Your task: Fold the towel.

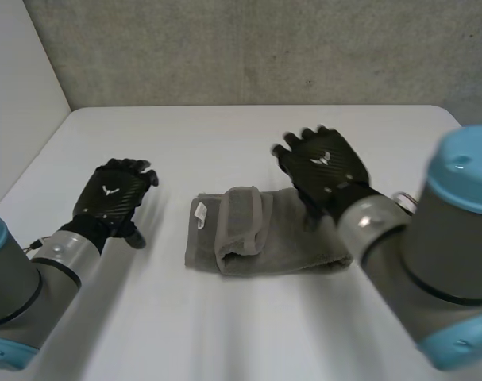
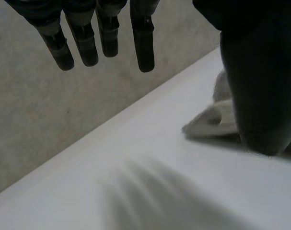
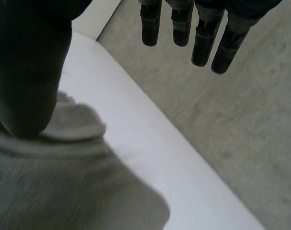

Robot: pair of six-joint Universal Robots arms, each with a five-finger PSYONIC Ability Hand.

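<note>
Towel (image 1: 264, 234) sits mid-tabletop (image 1: 225, 135) as a compact grey bundle, long side running across. A thick, rolled-looking flap lies over its left part and a small white label (image 1: 200, 214) sits at the left end. It looks close to folded, but the flap is lumpy and the edges don't line up, so my read is one tidy-up or one last fold is left. Left hand (image 1: 113, 194) is off the cloth, well to its left over bare tabletop. Its wrist view shows the fingers (image 2: 144, 48) straight and apart with nothing in them, and the towel (image 2: 212, 122) end just past the thumb. Right hand (image 1: 324, 163) hovers at the towel's far right part, fingers (image 3: 203, 43) straight and holding nothing. Its thumb is to the right of a raised fold of the towel; can't tell if it touches the cloth or how high it is. Risks: neither hand has a grip, so a push with flat fingers will likely slide the whole bundle on the smooth tabletop instead of folding it. Grabbing only the top layer on the right could peel the stack open. The rolled flap could flop over if the left end gets nudged. The right thumb could snag the raised fold and drag it. Safer bet: pinch all layers at one edge and pin the other end.
</note>
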